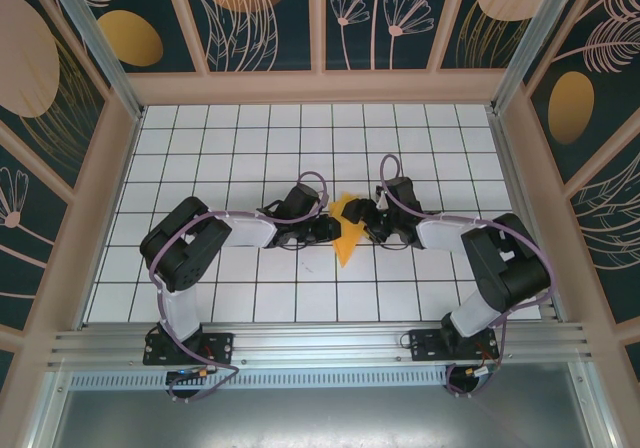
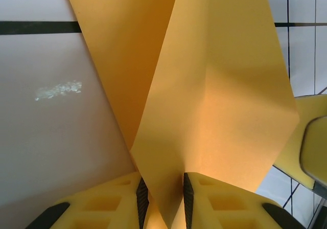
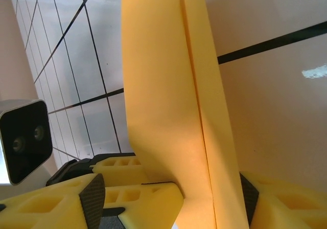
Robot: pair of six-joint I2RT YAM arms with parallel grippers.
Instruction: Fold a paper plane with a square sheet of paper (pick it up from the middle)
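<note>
One paper plane edge sits clamped in left gripper, right gripper spread.

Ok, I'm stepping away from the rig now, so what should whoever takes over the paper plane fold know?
Left gripper: shut on the thin orange-yellow folded sheet of paper, over the middle of the white grid table.
Right gripper: jaws apart, sheet lying against one finger; no clear grip.
Done: sheet in hand, several creases in.
Left: remaining folds; not a narrow dart yet.
</note>
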